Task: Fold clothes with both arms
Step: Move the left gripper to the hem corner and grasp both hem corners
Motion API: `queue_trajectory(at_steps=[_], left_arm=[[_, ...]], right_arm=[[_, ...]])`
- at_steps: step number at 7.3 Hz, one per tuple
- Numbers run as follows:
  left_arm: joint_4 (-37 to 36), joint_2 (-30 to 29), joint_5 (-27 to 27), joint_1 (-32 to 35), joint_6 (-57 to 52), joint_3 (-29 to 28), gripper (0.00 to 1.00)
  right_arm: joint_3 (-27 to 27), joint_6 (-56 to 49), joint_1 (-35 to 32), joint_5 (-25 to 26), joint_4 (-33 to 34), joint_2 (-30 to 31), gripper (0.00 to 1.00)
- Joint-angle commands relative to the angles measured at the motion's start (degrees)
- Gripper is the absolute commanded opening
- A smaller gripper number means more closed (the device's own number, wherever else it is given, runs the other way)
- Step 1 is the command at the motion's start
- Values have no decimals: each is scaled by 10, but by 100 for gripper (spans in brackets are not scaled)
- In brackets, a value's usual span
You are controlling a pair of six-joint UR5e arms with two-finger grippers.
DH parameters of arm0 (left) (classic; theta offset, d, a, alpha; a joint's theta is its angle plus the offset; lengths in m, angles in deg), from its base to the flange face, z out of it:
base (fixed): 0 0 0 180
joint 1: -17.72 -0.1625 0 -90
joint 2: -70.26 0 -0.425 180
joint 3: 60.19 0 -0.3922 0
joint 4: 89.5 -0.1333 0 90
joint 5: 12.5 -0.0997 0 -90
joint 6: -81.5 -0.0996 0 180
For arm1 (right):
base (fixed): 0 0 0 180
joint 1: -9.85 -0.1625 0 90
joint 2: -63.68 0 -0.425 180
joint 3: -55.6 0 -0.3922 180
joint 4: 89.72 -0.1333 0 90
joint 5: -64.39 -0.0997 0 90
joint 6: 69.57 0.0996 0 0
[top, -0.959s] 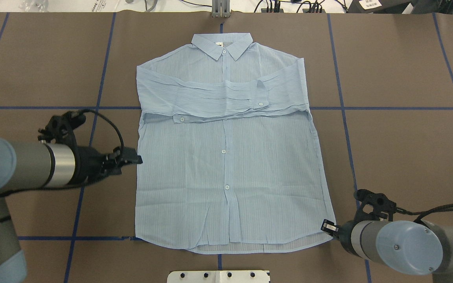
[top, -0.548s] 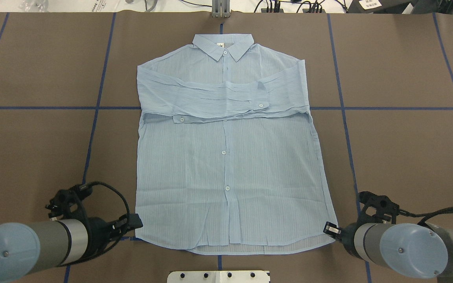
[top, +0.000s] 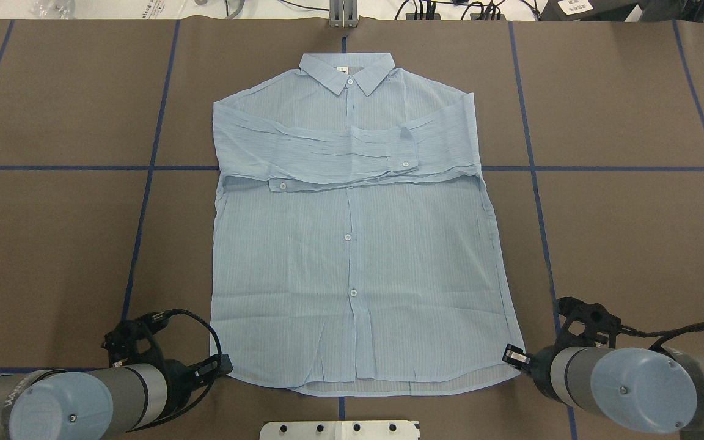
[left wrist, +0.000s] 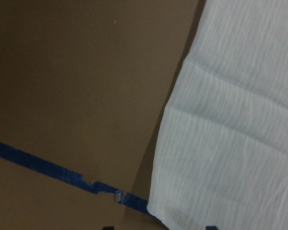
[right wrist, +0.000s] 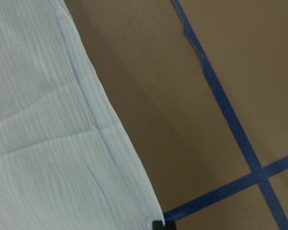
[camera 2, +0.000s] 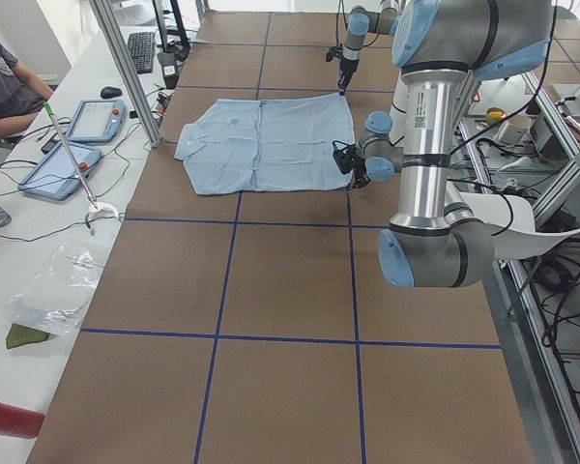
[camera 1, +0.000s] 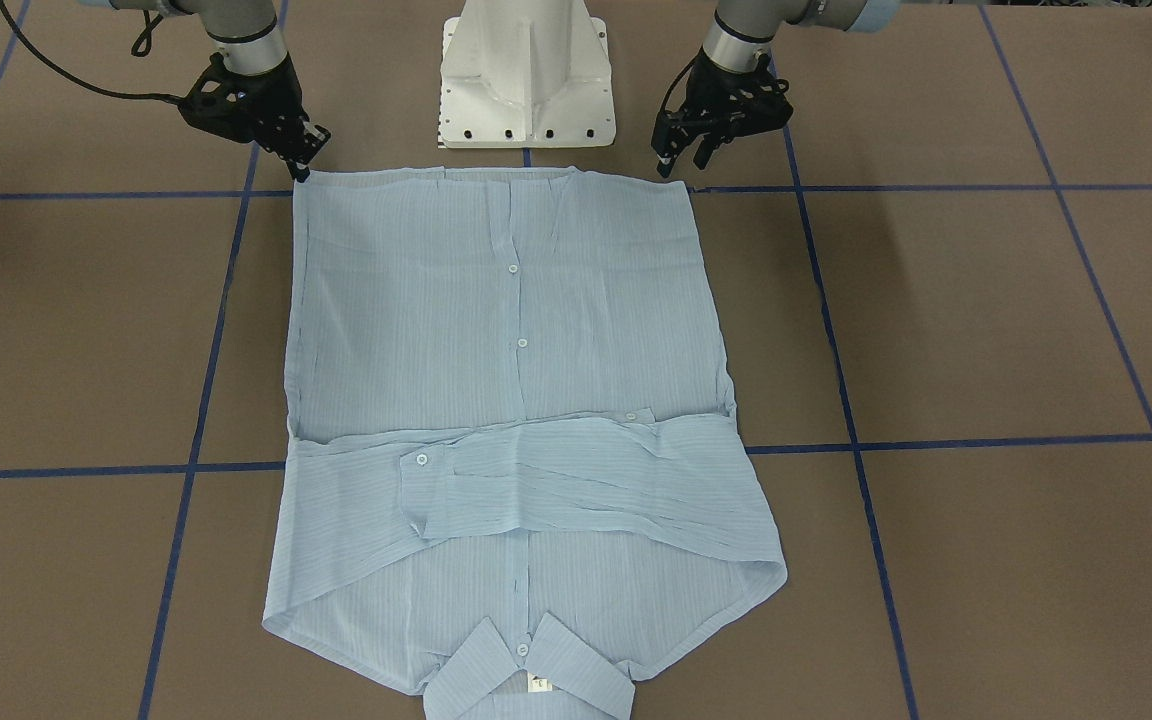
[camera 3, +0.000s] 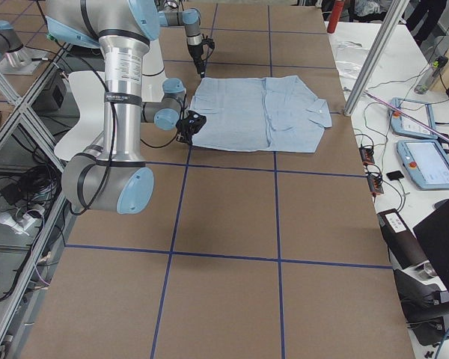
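You have one shirt (top: 352, 244) to fold. It lies flat and face up in the middle of the table (top: 633, 244), with the collar (top: 346, 66) toward the far edge and the hem toward the edge where the robot stands. Both sleeves (top: 327, 156) are laid across the chest.

The cloth looks very thin and light. I judge it soft and limp, with no stiffness of its own, so it will sag from any point that you lift. It may also slide on the table. The best places to hold it are the two hem corners. Pinch all layers there and lift both corners at the same height, so that the fold line stays straight and the sleeves do not slip off. Avoid the buttons (top: 346, 235).

The left gripper (top: 220, 366) stands at the hem corner on its own side with the jaws released. In its wrist view the two tips are apart and the corner lies between them, not pinched.

The right gripper (top: 511, 354) is at the other hem corner. Its wrist view shows only one dark tip in the middle, touching the cloth edge. I judge these jaws clenched on the shirt corner, though the pinch itself hardly shows.

Counted: one shirt, two sleeves, one collar, five white buttons that show, two grippers.
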State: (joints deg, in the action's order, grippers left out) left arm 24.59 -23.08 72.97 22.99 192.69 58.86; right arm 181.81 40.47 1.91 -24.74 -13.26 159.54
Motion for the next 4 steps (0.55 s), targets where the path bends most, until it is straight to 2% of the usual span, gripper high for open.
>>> queue_trajectory(at_steps=[1, 3, 4], left_arm=[[-1, -10, -4, -1, 0, -14, 66], [-1, -13, -4, 3, 0, -26, 62], [-1, -18, -5, 4, 1, -27, 53]], right_arm=[[0, 1, 0, 1, 0, 0, 0], [1, 1, 0, 2, 1, 1, 0], [0, 0, 0, 2, 0, 1, 0]])
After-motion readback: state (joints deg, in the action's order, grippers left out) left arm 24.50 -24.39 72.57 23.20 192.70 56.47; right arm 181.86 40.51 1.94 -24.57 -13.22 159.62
